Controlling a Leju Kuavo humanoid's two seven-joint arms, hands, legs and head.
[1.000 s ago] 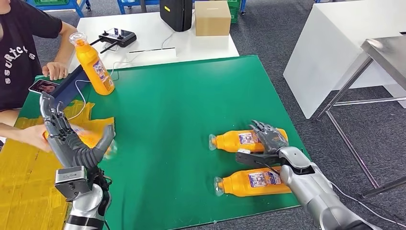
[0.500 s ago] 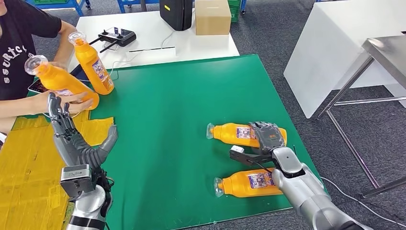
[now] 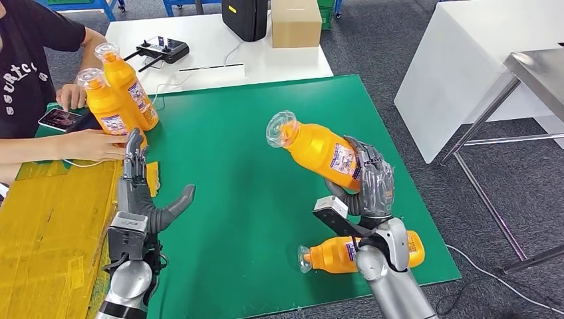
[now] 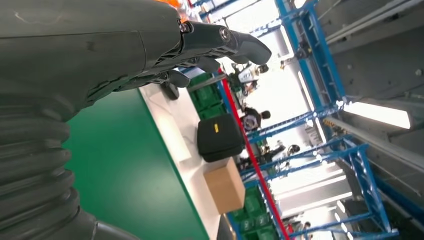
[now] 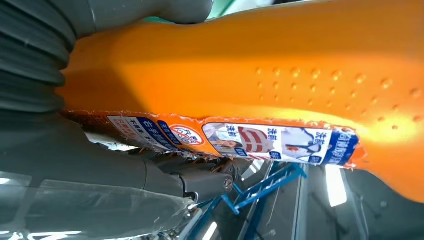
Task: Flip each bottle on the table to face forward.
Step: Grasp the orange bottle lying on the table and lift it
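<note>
Bottle (image 3: 312, 147) in transit rides tilted above the green mat (image 3: 239, 159), cap toward the robot's left, evidently lifted for handover or turning. Right hand (image 3: 368, 178) grips its labelled base. Left hand (image 3: 142, 193) waits empty, fingers spread. One bottle (image 3: 332, 256) lies flat near the front edge; two upright bottles (image 3: 116, 93) stand beside a person's hand (image 3: 93, 144).

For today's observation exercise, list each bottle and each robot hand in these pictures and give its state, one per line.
Lifted bottle: in the air, tilted, cap toward the robot's left, gripped by the right hand.
Bottle on the mat: lying on its side.
Two bottles by the person: upright, side by side.
Right hand: holds the lifted bottle.
Left hand: fingers apart, holding nothing.
</note>
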